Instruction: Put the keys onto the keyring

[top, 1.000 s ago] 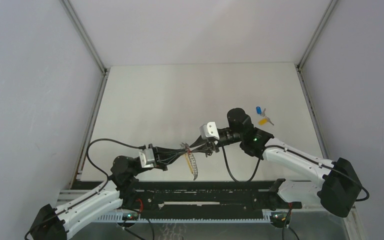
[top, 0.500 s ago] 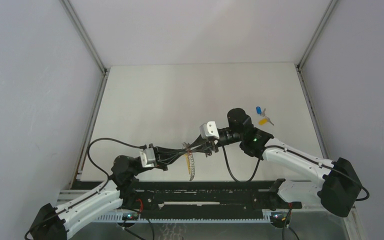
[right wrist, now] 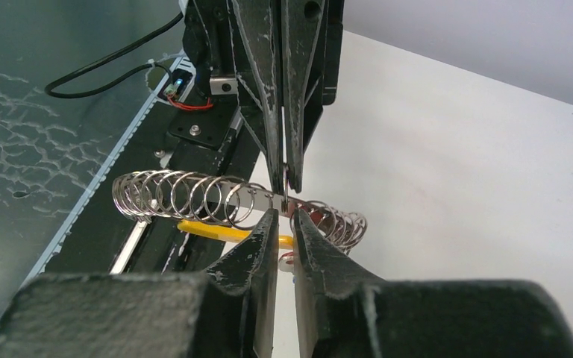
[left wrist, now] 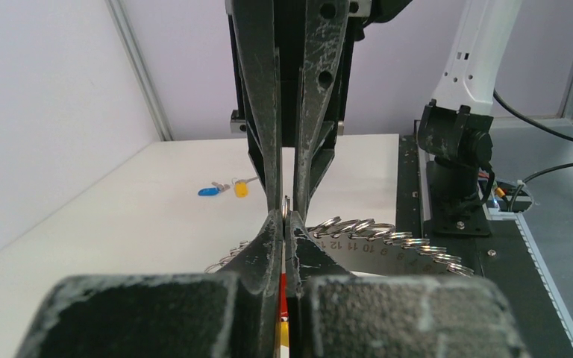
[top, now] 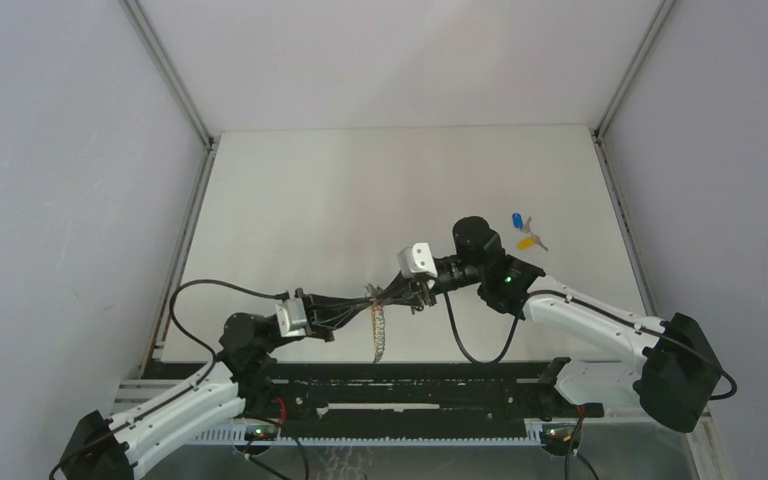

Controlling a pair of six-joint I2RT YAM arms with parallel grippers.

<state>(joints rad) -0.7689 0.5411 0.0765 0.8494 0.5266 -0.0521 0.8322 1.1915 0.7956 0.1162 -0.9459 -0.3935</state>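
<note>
Clamped tip to tip in left gripper (top: 365,303) and right gripper (top: 400,292), both clenched, above the white table (top: 290,200) at near centre: thin grey chain-like keyring (top: 378,335) of metal loops. Lying far right, close together: tiny blue- and yellow-headed metal keys (top: 525,232). Beware uneven pull, likely to slip a thin loop free and drop the dangling end.

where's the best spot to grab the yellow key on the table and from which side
Grip the yellow key by its plastic head, straight down from above: it lies flat on the table, and the head looks its bulkiest part, the metal blade thin. Mind the blue key close beside it.
</note>
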